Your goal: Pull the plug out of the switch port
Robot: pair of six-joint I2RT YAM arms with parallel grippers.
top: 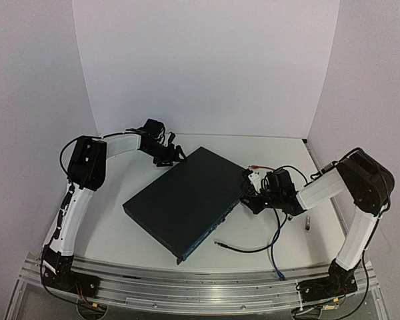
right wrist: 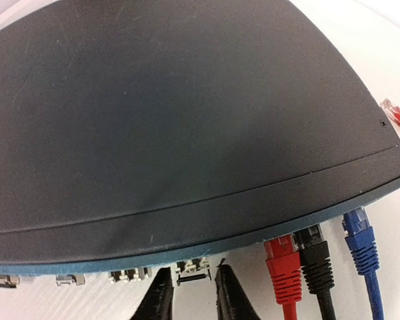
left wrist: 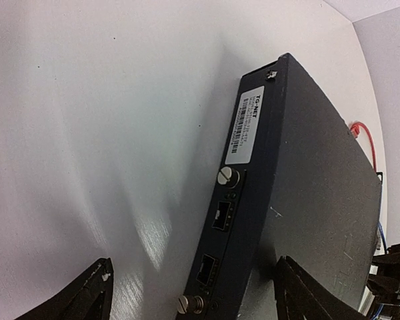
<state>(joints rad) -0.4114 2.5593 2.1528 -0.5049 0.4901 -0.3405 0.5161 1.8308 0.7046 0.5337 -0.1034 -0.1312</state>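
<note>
The switch is a flat dark navy box lying at an angle in mid-table. Its socket face points at my right gripper. In the right wrist view the switch top fills the frame. A red plug, a black plug and a blue plug sit in sockets at the right. My right gripper is narrowly open, its fingertips flanking a small grey socket piece left of the red plug. My left gripper is wide open over the switch's far corner.
A loose red plug and its cable lie behind the switch on the right. A black cable and a blue cable trail toward the near edge. A small cylinder lies at the right. White walls enclose the table.
</note>
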